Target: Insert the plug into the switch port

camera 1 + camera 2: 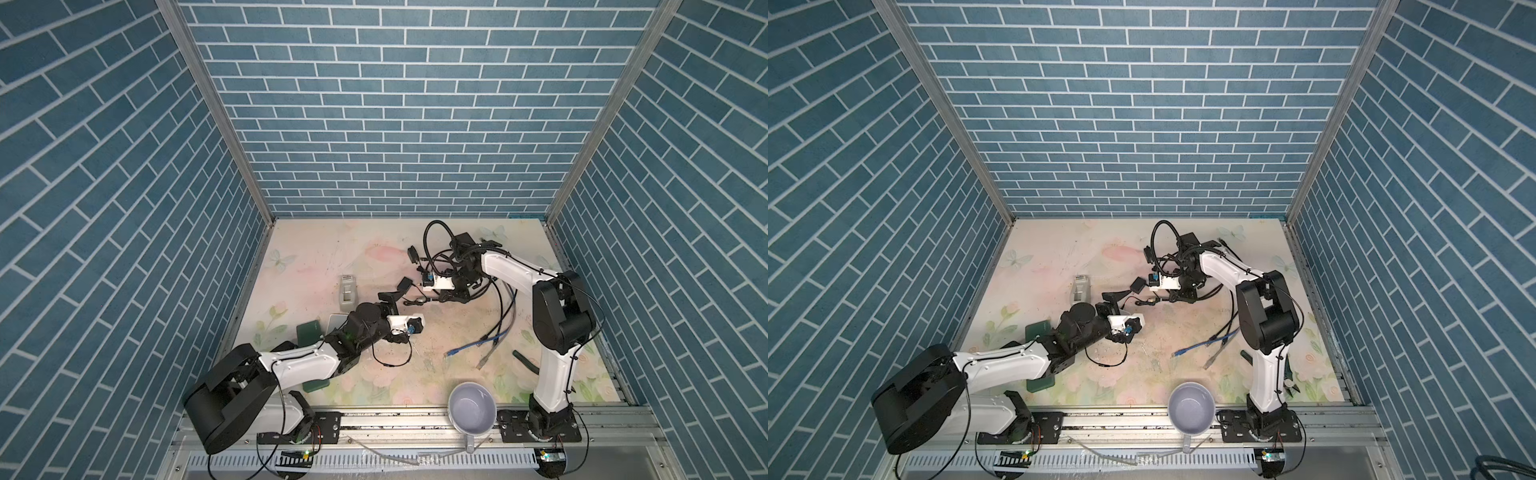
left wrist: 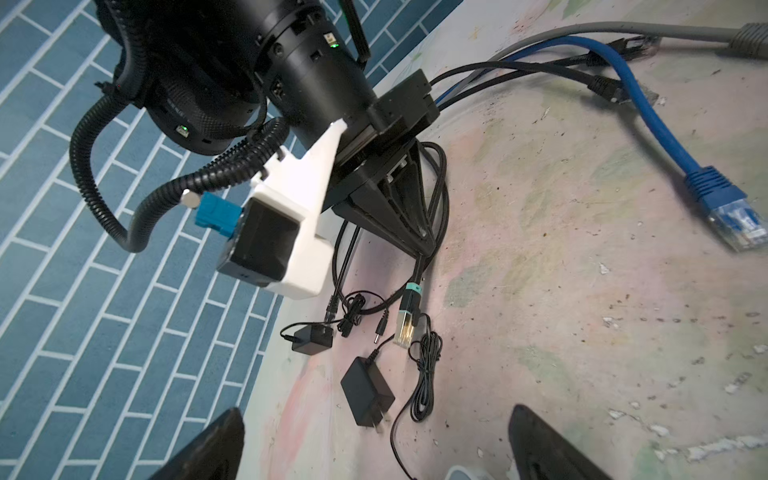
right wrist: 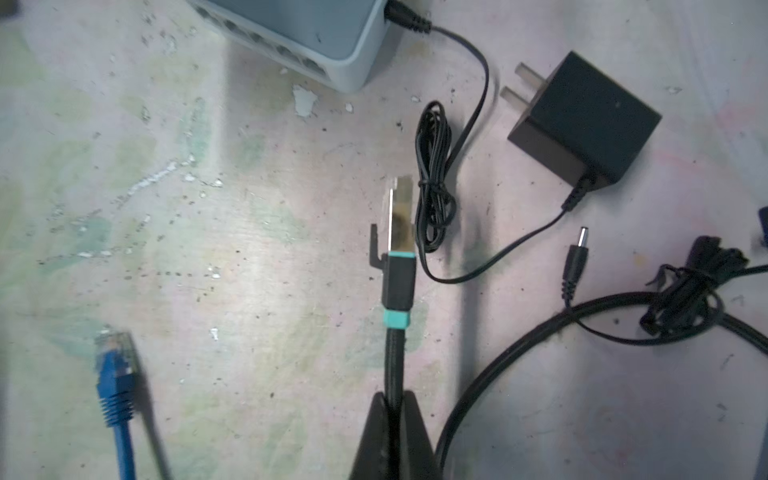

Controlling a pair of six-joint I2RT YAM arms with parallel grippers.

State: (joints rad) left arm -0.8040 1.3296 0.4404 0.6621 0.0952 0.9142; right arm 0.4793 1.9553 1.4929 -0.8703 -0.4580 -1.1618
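While the right claw (image 3: 392,415) is pinching fully shut on the black cable (image 3: 392,365) just behind the plug (image 3: 400,245), the plug is sticking straight out ahead of it. Its long axis is lying in line with the claw and its tip is aiming toward the switch (image 3: 332,33), which is near but apart. The switch is sitting on the table (image 3: 249,249) at a slant to that line. Its port row is facing off toward the blue cable (image 3: 116,386), so the plug's axis is running at the end with the power lead (image 3: 405,18), not into a port. By my judgement, the coming move is calling for the left claw to move in and take the plug from the right. The left claw (image 2: 376,409) is gaping wide, holding nothing and facing the plug.
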